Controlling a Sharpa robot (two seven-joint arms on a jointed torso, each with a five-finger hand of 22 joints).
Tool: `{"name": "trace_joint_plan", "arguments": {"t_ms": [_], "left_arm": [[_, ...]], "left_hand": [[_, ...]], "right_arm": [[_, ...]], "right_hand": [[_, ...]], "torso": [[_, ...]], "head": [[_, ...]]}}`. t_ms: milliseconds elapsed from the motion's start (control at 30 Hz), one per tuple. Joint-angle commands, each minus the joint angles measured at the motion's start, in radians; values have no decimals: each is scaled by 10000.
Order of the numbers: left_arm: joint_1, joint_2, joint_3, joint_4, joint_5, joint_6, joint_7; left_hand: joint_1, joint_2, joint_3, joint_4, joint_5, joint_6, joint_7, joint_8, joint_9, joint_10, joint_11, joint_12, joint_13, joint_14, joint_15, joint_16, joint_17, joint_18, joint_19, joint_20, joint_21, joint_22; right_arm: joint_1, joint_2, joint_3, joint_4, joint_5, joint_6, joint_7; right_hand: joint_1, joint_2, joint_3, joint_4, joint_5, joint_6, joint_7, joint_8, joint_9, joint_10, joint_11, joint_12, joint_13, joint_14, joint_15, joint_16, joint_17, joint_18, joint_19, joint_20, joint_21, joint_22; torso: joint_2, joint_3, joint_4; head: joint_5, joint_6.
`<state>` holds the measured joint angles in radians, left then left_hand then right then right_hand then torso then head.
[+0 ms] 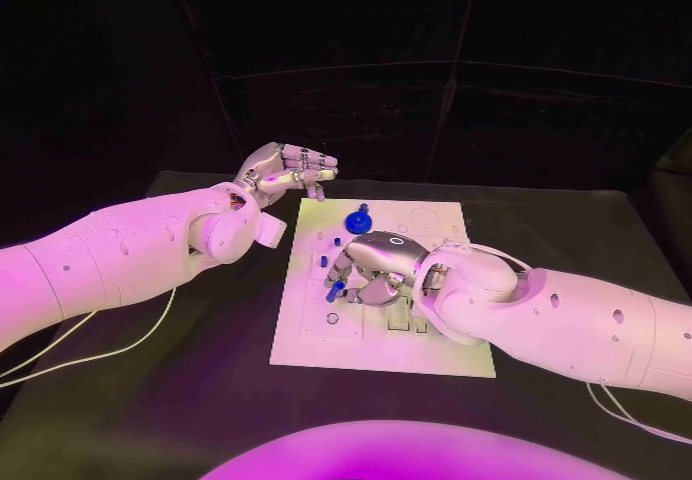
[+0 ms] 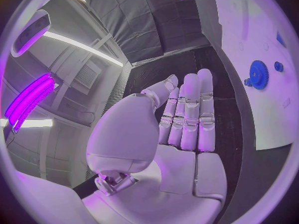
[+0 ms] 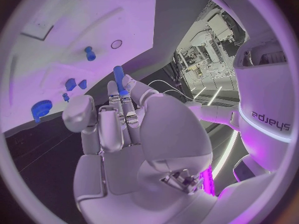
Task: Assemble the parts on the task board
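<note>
Over the white task board (image 1: pixel 378 335) on the desk (image 1: pixel 173 400), the right hand (image 1: pixel 372 268) pinches a blue peg (image 3: pixel 118 79) in its fingertips, while the left hand (image 1: pixel 286 168), fingers curled on nothing, hovers beyond the board's far-left corner, near the blue gear (image 1: pixel 358 220).

Task board (image 1: pixel 378 345): 1, white plate, centre of the head view.
Blue gear (image 1: pixel 358 220): 1, upper part of the board.
Blue peg (image 3: pixel 118 79): 1, long.
Small blue parts (image 3: pixel 90 54): at least 4 in the right wrist view; exact count unclear.
Hands: 2, left hand (image 1: pixel 286 168), right hand (image 1: pixel 368 268).
</note>
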<state>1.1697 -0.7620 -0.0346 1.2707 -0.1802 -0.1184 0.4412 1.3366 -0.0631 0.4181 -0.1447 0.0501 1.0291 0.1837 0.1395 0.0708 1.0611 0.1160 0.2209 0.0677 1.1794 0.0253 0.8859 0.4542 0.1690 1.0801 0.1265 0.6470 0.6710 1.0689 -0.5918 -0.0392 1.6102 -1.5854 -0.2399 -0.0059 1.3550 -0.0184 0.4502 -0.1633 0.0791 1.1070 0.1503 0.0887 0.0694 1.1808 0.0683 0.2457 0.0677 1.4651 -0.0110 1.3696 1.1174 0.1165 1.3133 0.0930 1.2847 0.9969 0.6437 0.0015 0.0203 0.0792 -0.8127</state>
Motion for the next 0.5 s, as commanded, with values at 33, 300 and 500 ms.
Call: {"name": "trace_joint_plan", "arguments": {"t_ms": [33, 300, 500], "left_arm": [[16, 21, 11, 29, 39, 98, 45], [16, 48, 11, 22, 39, 103, 30], [16, 60, 11, 15, 39, 105, 23]], "left_hand": [[17, 92, -47, -11, -11, 3, 26, 21, -3, -49, 9, 49, -5, -29, 11, -22, -8, 139, -58, -23, -49, -15], [17, 92, -47, -11, -11, 3, 26, 21, -3, -49, 9, 49, -5, -29, 11, -22, -8, 139, -58, -23, -49, -15], [17, 92, -47, -11, -11, 3, 26, 21, -3, -49, 9, 49, -5, -29, 11, -22, -8, 139, -58, -23, -49, -15]], "right_arm": [[-38, 96, 6, -119, -620, 704, -331], [-147, 328, 0, -288, -846, 945, -471], [-214, 408, -7, -370, -909, 1033, -532]], "right_hand": [[-3, -59, 46, 11, 62, -22, 12, -42, 1, 60, 44, -48, 7, 316, 9, 17, -9, -56, -33, 29, 1, -9], [-6, -60, 46, 12, 65, -20, 11, -42, 1, 61, 43, -50, 7, 319, 9, 27, 14, -57, -29, 30, 6, 1], [-19, -54, 50, 22, 77, -7, 8, -39, 5, 72, 41, -57, 9, 315, 10, 21, 0, -56, -34, 31, 5, 1]], "torso": [[-6, 10, -9], [-1, 16, -15], [0, 9, -20]], "head": [[30, -15], [113, -85], [112, -110]]}}
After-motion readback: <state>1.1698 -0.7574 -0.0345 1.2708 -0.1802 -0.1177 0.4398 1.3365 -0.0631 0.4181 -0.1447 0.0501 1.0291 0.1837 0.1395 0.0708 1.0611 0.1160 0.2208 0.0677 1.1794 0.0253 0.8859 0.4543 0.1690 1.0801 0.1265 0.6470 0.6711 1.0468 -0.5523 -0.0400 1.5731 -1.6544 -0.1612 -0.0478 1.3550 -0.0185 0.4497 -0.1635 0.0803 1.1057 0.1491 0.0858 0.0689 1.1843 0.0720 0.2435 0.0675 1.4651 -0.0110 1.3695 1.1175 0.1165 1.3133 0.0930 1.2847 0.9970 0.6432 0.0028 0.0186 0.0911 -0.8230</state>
